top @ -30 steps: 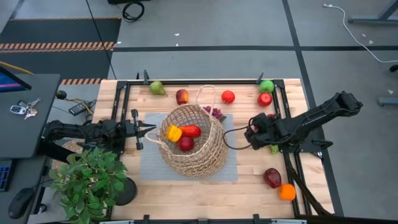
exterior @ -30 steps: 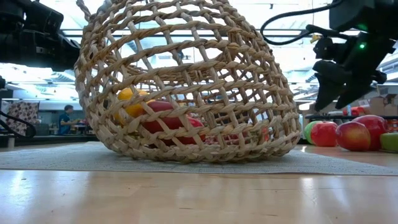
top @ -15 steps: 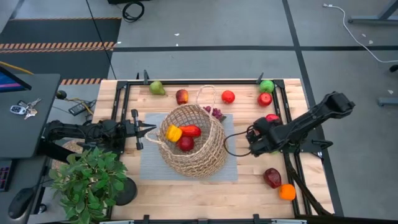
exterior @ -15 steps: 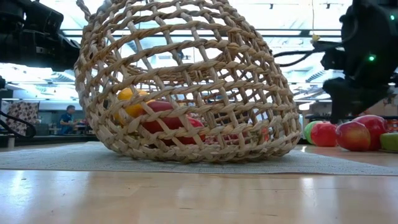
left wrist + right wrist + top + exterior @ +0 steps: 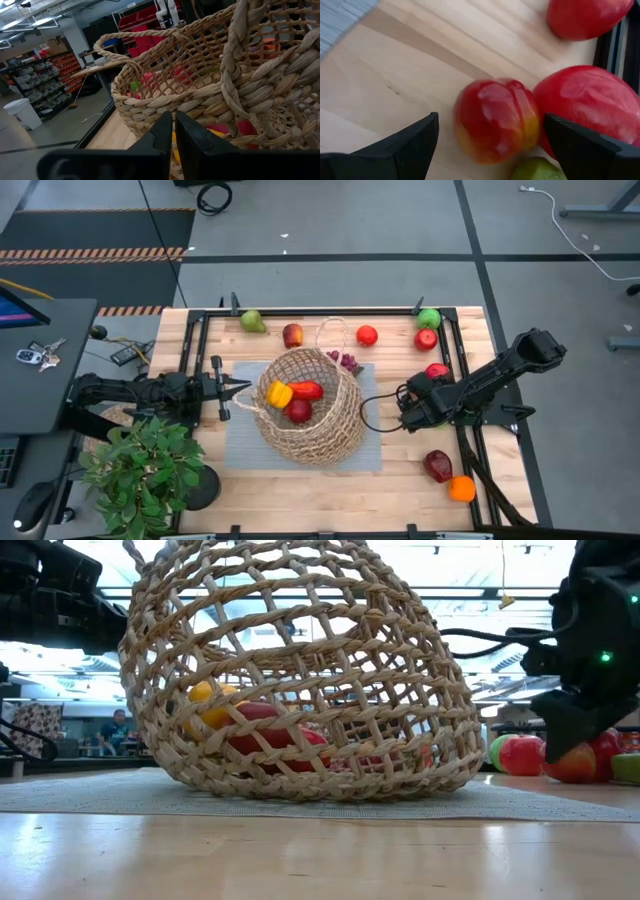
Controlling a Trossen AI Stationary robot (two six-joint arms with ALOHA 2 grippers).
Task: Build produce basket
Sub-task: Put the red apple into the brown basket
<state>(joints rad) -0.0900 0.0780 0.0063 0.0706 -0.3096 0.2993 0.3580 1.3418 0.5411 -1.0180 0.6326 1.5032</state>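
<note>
The basket stood upright on a grey mat in the middle of the wooden table, its mouth open upward. Inside it were a yellow pepper, a red pepper and a dark red piece. The left gripper sat just off the basket's rim, its fingers pressed together with nothing between them; in the left wrist view the woven rim and one loop handle rose directly ahead of the fingertips.

The right gripper hung low over the table on the far side of the basket from the left one, well clear of the weave. Its fingers stood wide apart with a red-and-yellow fruit on the wood between them; neither finger appeared to touch it, though the view is too tight to be sure. Beside that fruit, still ahead of the gripper, lay a larger red fruit, touching or nearly touching it, and a bit of a green piece showed below the two. Another red fruit lay farther ahead.

Farther out from the right gripper, a dark red fruit and an orange sat near the table's corner. Along the far edge lay a green pear, a red-yellow apple, a red fruit, a green apple and a red apple. Purple grapes rested just behind the basket. A potted plant stood near the left arm.
</note>
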